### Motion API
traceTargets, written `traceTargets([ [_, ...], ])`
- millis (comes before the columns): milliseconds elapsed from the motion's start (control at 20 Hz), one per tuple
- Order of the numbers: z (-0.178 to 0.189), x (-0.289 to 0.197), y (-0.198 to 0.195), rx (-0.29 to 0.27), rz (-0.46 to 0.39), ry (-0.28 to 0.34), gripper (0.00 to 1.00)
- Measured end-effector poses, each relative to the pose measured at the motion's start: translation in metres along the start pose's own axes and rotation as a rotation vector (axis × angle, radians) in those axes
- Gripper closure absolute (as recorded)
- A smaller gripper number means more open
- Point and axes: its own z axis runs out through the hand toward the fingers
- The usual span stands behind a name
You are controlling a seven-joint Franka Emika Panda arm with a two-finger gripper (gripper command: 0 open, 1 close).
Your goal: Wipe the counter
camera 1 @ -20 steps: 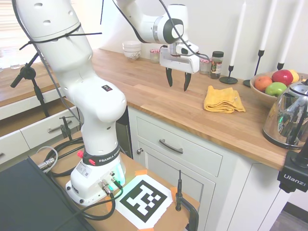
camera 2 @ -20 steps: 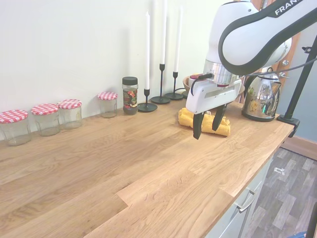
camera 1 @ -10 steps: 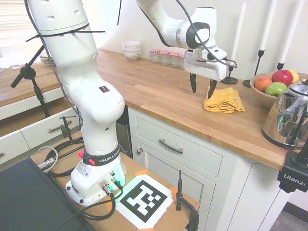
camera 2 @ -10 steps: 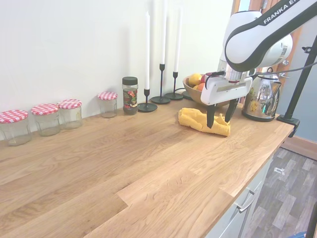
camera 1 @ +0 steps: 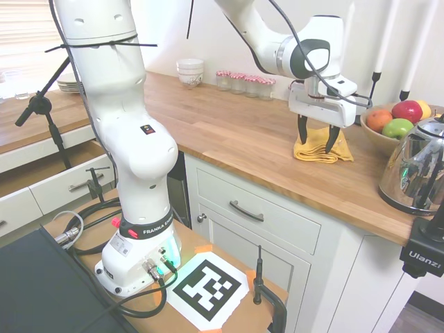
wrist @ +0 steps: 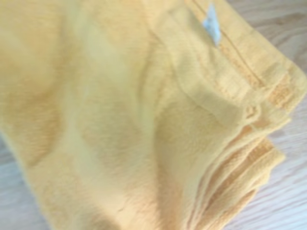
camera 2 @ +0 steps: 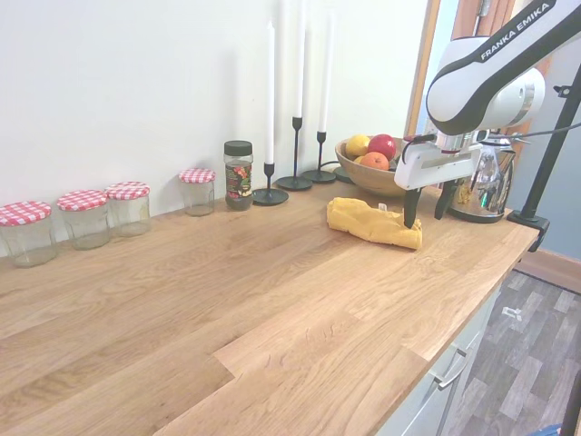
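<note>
The counter (camera 1: 229, 132) (camera 2: 227, 300) is a long warm-brown wooden top over white cabinets. A folded yellow cloth (camera 1: 345, 151) (camera 2: 368, 221) lies on it near the fruit bowl. My gripper (camera 1: 316, 143) (camera 2: 425, 218) hangs open just above the cloth, fingers pointing down. From the second exterior view, one finger is over the cloth's end nearest the kettle and the other just beyond it. Nothing is held. The wrist view is filled by the yellow cloth (wrist: 144, 120), with a small white tag (wrist: 211, 24) and bare wood at the corners.
A fruit bowl (camera 1: 388, 125) (camera 2: 368, 168) and a shiny kettle (camera 1: 416, 166) (camera 2: 477, 186) stand close beside the cloth. Candlesticks (camera 2: 295, 154), a spice jar (camera 2: 238, 174) and red-lidded jars (camera 2: 127, 207) line the wall. White bowls (camera 1: 190, 71) sit at the far end.
The gripper has travelled along the counter from its middle to above the yellow cloth and come slightly lower. It stayed open. The cloth has not moved.
</note>
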Motion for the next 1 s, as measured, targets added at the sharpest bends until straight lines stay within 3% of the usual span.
traceTargets([
  [550,0.03,0.001,-0.004,0.005,0.012,-0.016,0.0],
  [600,0.03,0.001,-0.004,0.009,0.012,-0.019,1.0],
  [1000,0.032,0.002,-0.004,0.033,0.002,-0.017,1.0],
])
